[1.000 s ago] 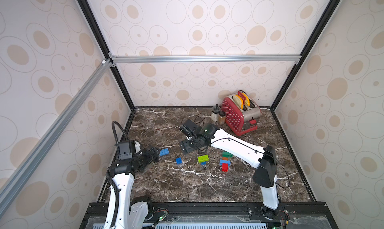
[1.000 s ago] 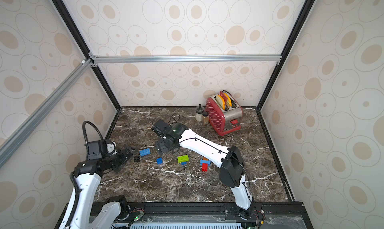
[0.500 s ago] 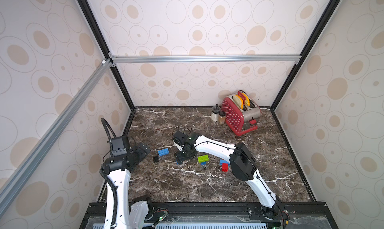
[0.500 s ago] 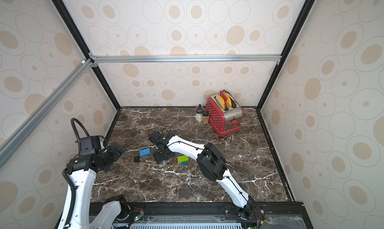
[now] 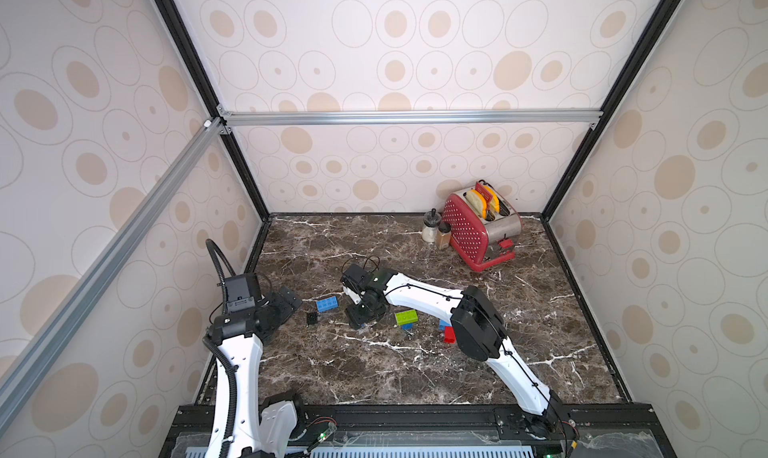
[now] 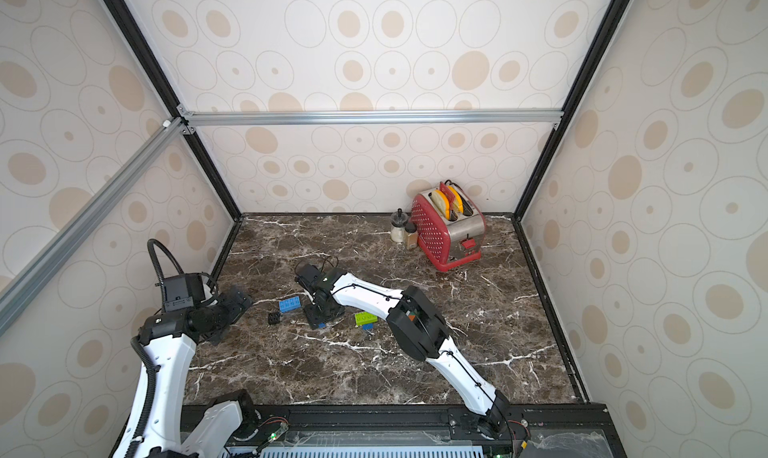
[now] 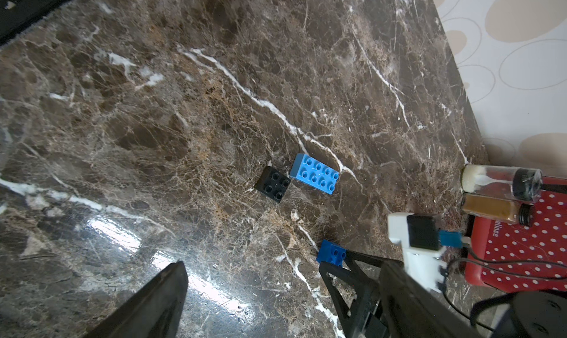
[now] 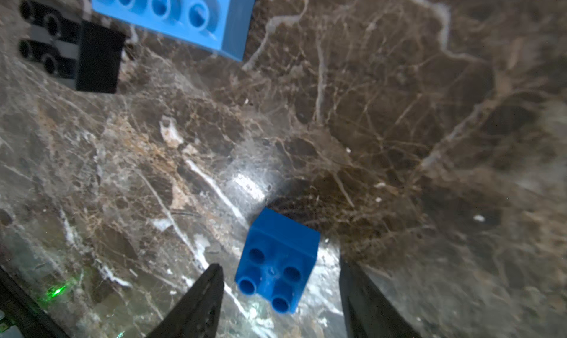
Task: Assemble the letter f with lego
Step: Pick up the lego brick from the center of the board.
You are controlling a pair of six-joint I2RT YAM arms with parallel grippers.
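Now the right jaws stand astride the small dark-blue brick (image 8: 277,259), one on each side, with a sliver of bench (image 8: 399,106) showing in both gaps. They are narrower than a second ago but still apart and not yet touching it. The brick sits studs up on the bench between the jaw tips, not lifted. A second ago these jaws hung wider and to one side of it; they have since come down over it. I judge that a pick is about to close, and since the bricks in view lie loose, the letter looks barely begun.

Just beyond the jaws lies the light-blue oblong brick (image 8: 171,11), with the black square brick (image 7: 273,183) just beside it. Back along the right forearm lie the lime-green brick (image 5: 406,317) and a red brick (image 5: 449,334).

Farther out, the left jaws gape wide and empty, drawn back from the light-blue brick toward the wall.
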